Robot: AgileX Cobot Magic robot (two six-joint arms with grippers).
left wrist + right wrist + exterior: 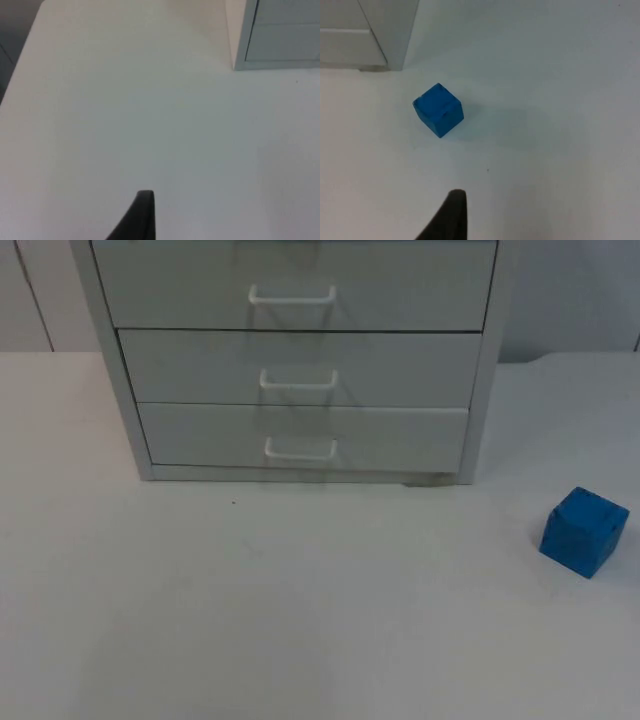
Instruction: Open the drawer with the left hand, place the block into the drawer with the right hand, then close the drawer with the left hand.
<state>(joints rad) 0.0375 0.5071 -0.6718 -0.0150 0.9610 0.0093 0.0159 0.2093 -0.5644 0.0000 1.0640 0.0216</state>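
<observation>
A light grey cabinet (300, 360) with three drawers stands at the back of the table, and all three are closed. Each drawer has a white handle; the lowest handle (300, 449) is just above the table. A blue block (584, 531) rests on the table to the right of the cabinet, apart from it. My left gripper (142, 215) hovers over bare table to the left of the cabinet's corner (240, 62). My right gripper (452, 212) hangs above the table a short way from the blue block (438, 110), touching nothing.
The white table top (300, 620) stretches in front of the cabinet. A grey partition wall (570, 290) stands behind the cabinet. The table's left edge (20, 65) is seen in the left wrist view.
</observation>
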